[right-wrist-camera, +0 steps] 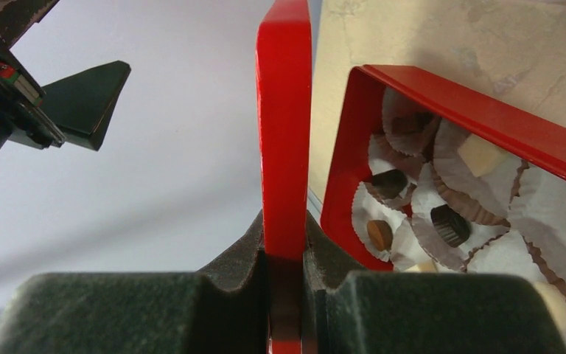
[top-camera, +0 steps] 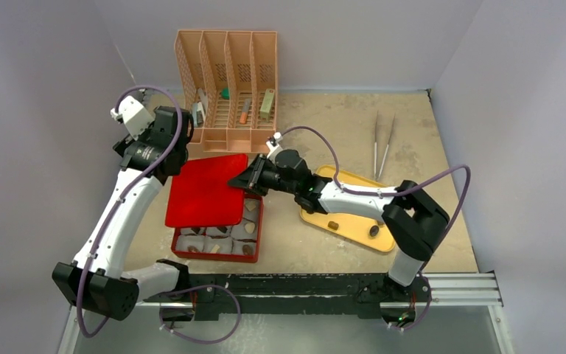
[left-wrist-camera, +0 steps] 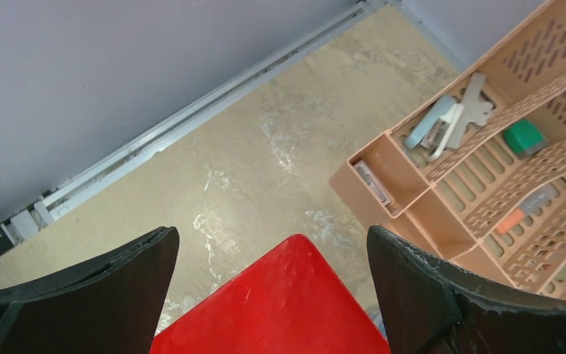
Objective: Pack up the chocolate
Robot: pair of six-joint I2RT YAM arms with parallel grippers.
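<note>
A red box (top-camera: 259,221) holds chocolate (top-camera: 248,249) in white paper cups; dark and tan chocolate pieces (right-wrist-camera: 389,182) show inside it. My right gripper (top-camera: 237,179) is shut on the edge of the red lid (top-camera: 205,190), which lies tilted over the box's far part. In the right wrist view the lid (right-wrist-camera: 284,110) runs upright between the right gripper's (right-wrist-camera: 286,230) pads, beside the box rim (right-wrist-camera: 472,110). My left gripper (top-camera: 177,156) hangs open over the lid's far left corner (left-wrist-camera: 287,302), touching nothing. Two more chocolates (top-camera: 332,224) lie on a yellow tray (top-camera: 346,179).
A peach desk organizer (top-camera: 228,88) with stationery stands at the back, close behind the lid and to the right in the left wrist view (left-wrist-camera: 486,184). Two thin metal sticks (top-camera: 382,144) lie at the back right. Walls close in on three sides.
</note>
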